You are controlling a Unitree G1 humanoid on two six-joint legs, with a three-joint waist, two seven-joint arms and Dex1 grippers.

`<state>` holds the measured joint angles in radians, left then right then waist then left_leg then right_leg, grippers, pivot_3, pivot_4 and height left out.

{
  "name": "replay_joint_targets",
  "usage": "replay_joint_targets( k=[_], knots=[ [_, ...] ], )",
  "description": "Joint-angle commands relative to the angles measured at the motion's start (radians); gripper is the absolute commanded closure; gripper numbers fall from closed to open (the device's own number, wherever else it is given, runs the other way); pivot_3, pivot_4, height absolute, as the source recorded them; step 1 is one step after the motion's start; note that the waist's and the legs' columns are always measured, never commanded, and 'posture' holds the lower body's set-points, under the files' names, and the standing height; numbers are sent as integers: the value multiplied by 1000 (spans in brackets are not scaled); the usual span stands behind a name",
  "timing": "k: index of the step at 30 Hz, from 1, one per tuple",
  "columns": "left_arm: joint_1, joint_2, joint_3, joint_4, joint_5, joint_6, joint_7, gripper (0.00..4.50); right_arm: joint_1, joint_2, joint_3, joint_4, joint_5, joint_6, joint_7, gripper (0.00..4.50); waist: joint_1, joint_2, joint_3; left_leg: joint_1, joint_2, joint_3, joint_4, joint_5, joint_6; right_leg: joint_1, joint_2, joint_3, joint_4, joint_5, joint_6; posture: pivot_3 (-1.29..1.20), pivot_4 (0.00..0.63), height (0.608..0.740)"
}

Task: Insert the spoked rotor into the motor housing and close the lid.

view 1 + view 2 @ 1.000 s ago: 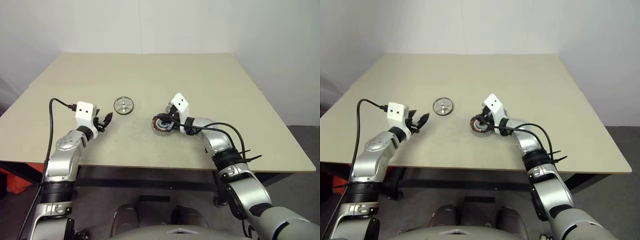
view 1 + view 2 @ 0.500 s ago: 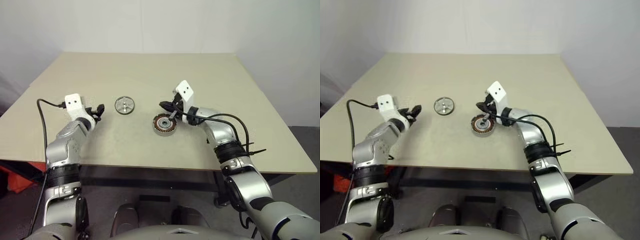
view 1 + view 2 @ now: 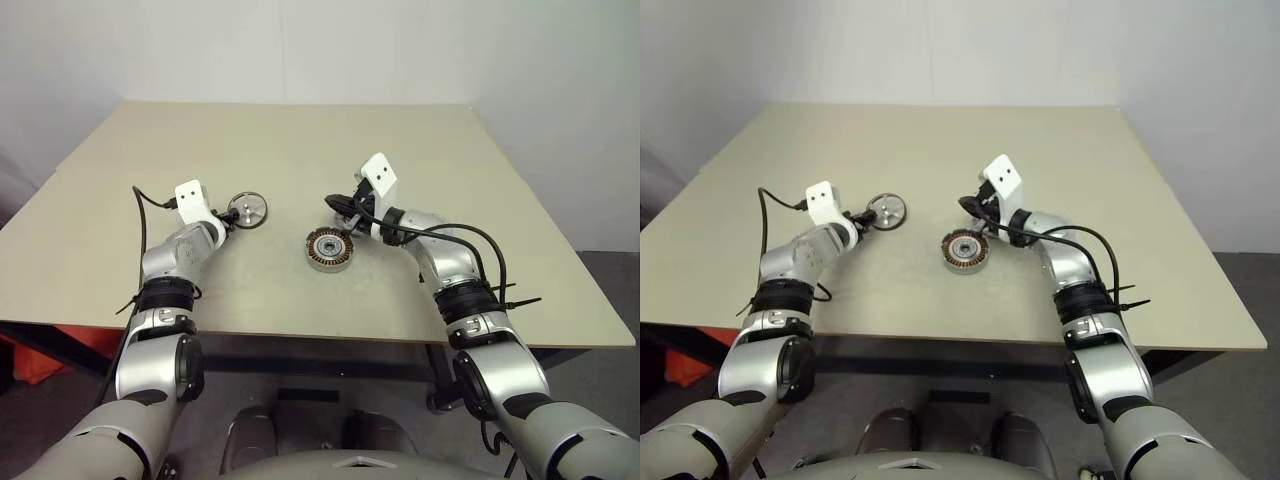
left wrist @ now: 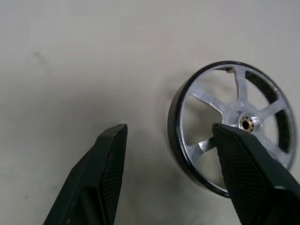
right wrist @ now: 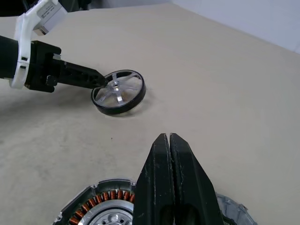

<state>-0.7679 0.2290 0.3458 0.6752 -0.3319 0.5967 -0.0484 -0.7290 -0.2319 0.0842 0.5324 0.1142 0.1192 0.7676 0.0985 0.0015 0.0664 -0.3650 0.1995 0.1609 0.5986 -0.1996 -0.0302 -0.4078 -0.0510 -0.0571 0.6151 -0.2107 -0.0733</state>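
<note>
The spoked rotor (image 3: pixel 248 208) lies flat on the tan table (image 3: pixel 300 140), shiny with a dark rim and a small brass hub. My left gripper (image 4: pixel 168 129) is open at its near edge; one fingertip (image 4: pixel 229 140) sits over the spokes near the hub, the other (image 4: pixel 112 140) stands outside the rim. The motor housing (image 3: pixel 329 249), a dark ring with copper windings around a silver centre, rests to the right. My right gripper (image 3: pixel 333 203) hovers just beyond it, shut and empty. A dull grey notched edge (image 5: pixel 232 208) peeks out beside the housing; I cannot tell if it is the lid.
The table's front edge (image 3: pixel 300 332) runs close below both forearms. Black cables (image 3: pixel 470 235) loop off both wrists. A pale wall stands behind the far edge.
My left arm has swung forward and right, rolling its wrist, and its open fingers now reach the rotor. My right gripper has lifted off the housing and stays shut.
</note>
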Motion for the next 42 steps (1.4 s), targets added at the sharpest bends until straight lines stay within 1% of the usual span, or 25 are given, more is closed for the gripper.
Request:
replay_joint_targets(
  k=[1, 8, 13, 16, 20, 25, 28, 30, 32, 39, 42],
  knots=[
    [-42, 11, 2, 20, 2, -21, -6, 1448, -16, -5, -21, -35, 17, -17, -6, 4480, 1, 0, 0, 0, 0, -1, 0, 0, 0, 0, 0, 0, 0, 0, 0, 0, 0, 740],
    [-40, -15, -17, 7, -16, -9, -65, 1448, -13, 1, -16, -27, 19, -28, -1, 4480, 3, 0, 0, -1, -1, -7, 0, 0, 0, 1, -1, -1, 0, 0, 0, 0, 0, 740],
    [-31, -38, -16, -37, -53, 46, -120, 1448, -16, 4, -15, -24, 21, -31, -1, 4480, 6, 0, 0, -1, -2, -9, 0, 1, 0, 1, -3, -3, 0, 0, 0, 0, 0, 740],
    [-37, -44, -21, -12, -46, 96, -97, 1448, -19, 8, -18, -24, 22, -32, -5, 4480, 4, 0, 0, -2, -3, -9, 0, 1, 0, 1, -4, -3, 0, 0, 0, 0, 0, 740],
    [-54, -41, -13, 48, -28, 93, -45, 1448, -26, 11, -33, -21, 27, -29, -27, 4480, 4, 0, 0, -1, -3, -9, 0, 1, 0, 1, -4, -4, 0, 0, 0, 0, 0, 740],
    [-61, -51, -22, 56, -30, 76, -50, 1448, -18, 10, -25, -22, 25, -33, -26, 4480, 4, 0, 0, 0, -3, -10, 0, 1, 0, 2, -4, -5, 0, 0, 0, 0, 0, 740],
    [-60, -53, -23, 45, -34, 57, -61, 2038, -21, 7, -27, -11, 23, -39, -28, 4500, 4, 0, 0, -1, -3, -10, 0, 1, 1, 2, -4, -5, 0, 0, 0, 0, 0, 740],
    [-58, -55, -25, 32, -40, 56, -76, 2663, -22, 7, -26, -8, 23, -42, -29, 4500, 5, 0, 0, -2, -3, -11, 0, 1, 0, 2, -4, -6, 0, 0, 0, 0, 0, 740],
    [-52, -57, -31, 13, -45, 58, -95, 3154, -22, 7, -25, -6, 23, -45, -28, 4500, 5, 0, 0, -2, -4, -11, 0, 1, 1, 2, -5, -6, 0, 0, 0, 0, 0, 740],
    [-27, -70, -49, -50, -56, 62, -141, 3154, -18, 13, -17, -10, 21, -46, -24, 4500, 5, 0, 0, -2, -4, -11, 0, 1, 1, 2, -5, -7, 0, 0, 0, 0, 0, 740],
    [-11, -87, -52, -112, -87, 87, -182, 3154, -18, 12, -14, -18, 19, -40, -24, 4500, 6, 0, 0, -3, -4, -11, 0, 1, 1, 2, -6, -7, -1, 0, 0, 0, 0, 740]
  ],
)
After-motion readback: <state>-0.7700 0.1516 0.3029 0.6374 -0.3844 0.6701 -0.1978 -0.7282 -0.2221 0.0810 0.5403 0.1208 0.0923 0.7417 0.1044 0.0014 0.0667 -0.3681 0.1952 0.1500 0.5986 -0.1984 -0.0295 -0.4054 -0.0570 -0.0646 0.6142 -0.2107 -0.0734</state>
